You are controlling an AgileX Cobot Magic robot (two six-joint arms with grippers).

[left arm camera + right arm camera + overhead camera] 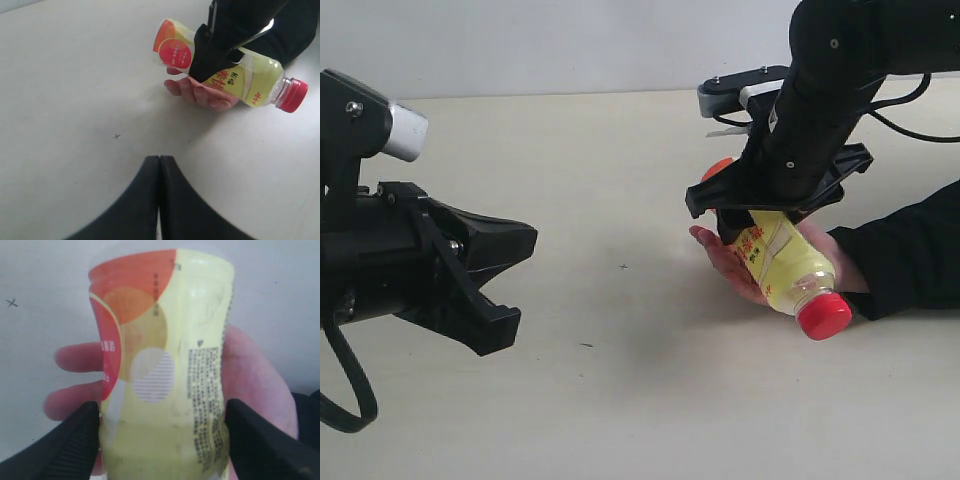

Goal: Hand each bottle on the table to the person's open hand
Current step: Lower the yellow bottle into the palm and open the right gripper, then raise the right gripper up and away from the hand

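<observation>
My right gripper (pixel 756 216) is shut on the yellow-labelled bottle (pixel 782 262), which lies tilted with its red cap (pixel 823 313) toward the table's near edge. In the right wrist view both fingers (pixel 75 440) press the bottle (pixel 165 380) at its sides. The person's open hand (pixel 728 262) is palm up directly beneath the bottle; whether they touch I cannot tell. On the left, my left gripper (pixel 518 280) hangs over the table (pixel 620 150), shut and empty (pixel 160 158). The other bottles are out of view.
The person's forearm in a black sleeve (pixel 910 250) is held above the table at the right edge. A small dark cross mark (pixel 117 136) is on the tabletop between the two grippers. A pale wall runs behind the table.
</observation>
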